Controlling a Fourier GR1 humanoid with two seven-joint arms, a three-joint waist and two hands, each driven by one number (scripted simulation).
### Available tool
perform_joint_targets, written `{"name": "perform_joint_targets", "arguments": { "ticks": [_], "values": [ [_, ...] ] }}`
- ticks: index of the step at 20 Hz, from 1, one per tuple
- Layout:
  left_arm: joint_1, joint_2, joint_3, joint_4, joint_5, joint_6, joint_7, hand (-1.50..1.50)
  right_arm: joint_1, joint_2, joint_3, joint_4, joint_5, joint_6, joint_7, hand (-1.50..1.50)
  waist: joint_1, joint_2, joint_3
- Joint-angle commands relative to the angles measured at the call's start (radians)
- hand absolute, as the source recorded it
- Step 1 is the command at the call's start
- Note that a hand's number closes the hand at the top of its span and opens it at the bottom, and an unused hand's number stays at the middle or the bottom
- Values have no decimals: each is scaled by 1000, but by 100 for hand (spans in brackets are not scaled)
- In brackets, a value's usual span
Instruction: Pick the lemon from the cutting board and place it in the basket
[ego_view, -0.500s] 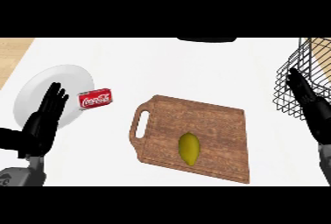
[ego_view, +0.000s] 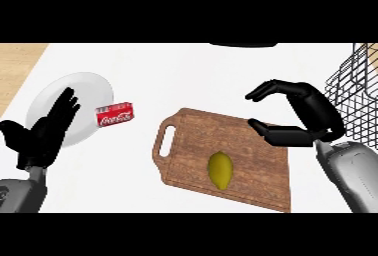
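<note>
Wire basket (ego_view: 356, 95) holds nothing visible; lemon (ego_view: 220, 170) on board (ego_view: 251, 150).

The left hand (ego_view: 46, 132) rests at the view's left edge, fingers straight and pointing up, thumb spread, on a grey forearm rising from the lower corner. The right hand (ego_view: 306, 117) has fingers and thumb curved apart, apparently holding nothing, its forearm entering from lower right.
</note>
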Motion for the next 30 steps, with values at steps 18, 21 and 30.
{"name": "perform_joint_targets", "arguments": {
  "ticks": [18, 21, 30],
  "values": [
    [-33, 31, 42, 35, -2, 10, 144, 0, -418, 189, 353, -158, 650, 6, 1034, -150, -99, -38, -5],
    [-47, 15, 30, 55, -25, 17, 122, 0, -569, 178, 231, -155, 567, 161, 1209, -150, -81, -23, -4],
    [-39, -9, 27, 13, -40, 37, 139, 0, -611, 119, 79, -240, 113, 520, 1460, -150, -72, -20, -1]
  ]
}}
